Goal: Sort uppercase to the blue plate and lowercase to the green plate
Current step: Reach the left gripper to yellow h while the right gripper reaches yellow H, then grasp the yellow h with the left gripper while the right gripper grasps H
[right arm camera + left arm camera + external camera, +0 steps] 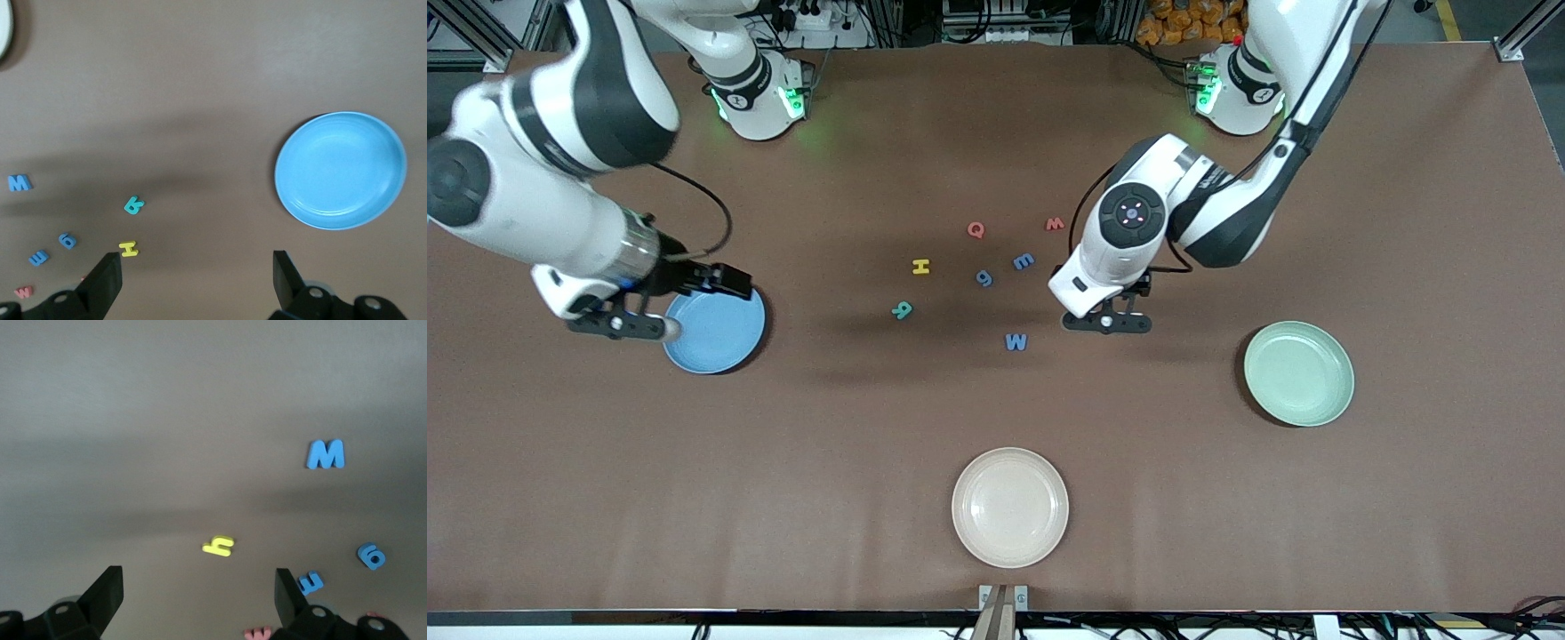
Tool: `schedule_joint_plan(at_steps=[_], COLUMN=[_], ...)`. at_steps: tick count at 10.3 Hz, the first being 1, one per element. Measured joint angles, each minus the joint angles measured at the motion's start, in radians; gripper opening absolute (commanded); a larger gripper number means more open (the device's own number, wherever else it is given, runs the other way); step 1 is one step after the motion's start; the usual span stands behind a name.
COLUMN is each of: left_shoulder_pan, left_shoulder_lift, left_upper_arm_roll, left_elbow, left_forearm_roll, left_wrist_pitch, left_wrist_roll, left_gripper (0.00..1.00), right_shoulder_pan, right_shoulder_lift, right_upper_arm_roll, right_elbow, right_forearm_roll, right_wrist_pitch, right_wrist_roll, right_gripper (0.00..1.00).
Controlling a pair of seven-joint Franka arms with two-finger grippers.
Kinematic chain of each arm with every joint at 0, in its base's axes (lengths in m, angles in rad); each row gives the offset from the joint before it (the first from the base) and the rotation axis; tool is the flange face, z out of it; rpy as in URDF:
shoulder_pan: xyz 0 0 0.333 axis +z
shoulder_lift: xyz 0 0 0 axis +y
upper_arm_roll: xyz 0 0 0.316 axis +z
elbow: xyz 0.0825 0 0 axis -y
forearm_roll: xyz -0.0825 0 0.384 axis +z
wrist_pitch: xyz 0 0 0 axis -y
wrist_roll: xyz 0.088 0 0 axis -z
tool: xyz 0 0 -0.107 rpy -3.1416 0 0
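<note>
- Brown table cover (1227,533); all letters lie loose mid-table, blue plate (725,342) and green plate (1299,373) bare.
- Left gripper (199,597) open, over yellow h (219,546): centre, then descend straight.
- Right gripper (197,280) open, waits over blue plate's edge.

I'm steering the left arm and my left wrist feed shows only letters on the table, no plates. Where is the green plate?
Observer: The green plate lies toward the left arm's end of the table, nearer to the front camera than the letters, with nothing in it.
Operator: What is the right arm doing?
Observer: The right gripper hangs open and empty by the edge of the blue plate.
Operator: Any capitals I can't see?
Observer: Yes. The red Q, the yellow H and the teal R lie on the table, toward the right arm's end of the cluster.
</note>
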Motion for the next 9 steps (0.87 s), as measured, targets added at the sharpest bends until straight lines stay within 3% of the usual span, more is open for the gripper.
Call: schedule_joint_plan(at_steps=[3, 6, 9], left_shoulder_pan=[-0.018, -0.026, -0.026], left_shoulder_lift=[0.022, 0.041, 0.064], left_upper_arm_roll=[-0.016, -0.025, -0.025], left_elbow=[-0.137, -0.230, -0.251], left_forearm_roll=[0.079, 0.176, 0.204], left_wrist_pitch=[0.143, 0.277, 0.304], left_wrist_roll=[-0.011, -0.061, -0.100], left_gripper=[1.00, 1.00, 0.94], right_shoulder_pan=[0.010, 0.130, 0.255], right_shoulder_lift=[0.144, 0.240, 0.293], right_upper_arm_roll=[0.057, 0.066, 0.069], right_elbow=[-0.004, -0.004, -0.014], right_forearm_roll=[0.000, -0.075, -0.118], right_wrist_pitch=[0.150, 0.232, 0.272], right_wrist_roll=[0.001, 0.137, 0.300], right_gripper=[0.99, 0.98, 0.98])
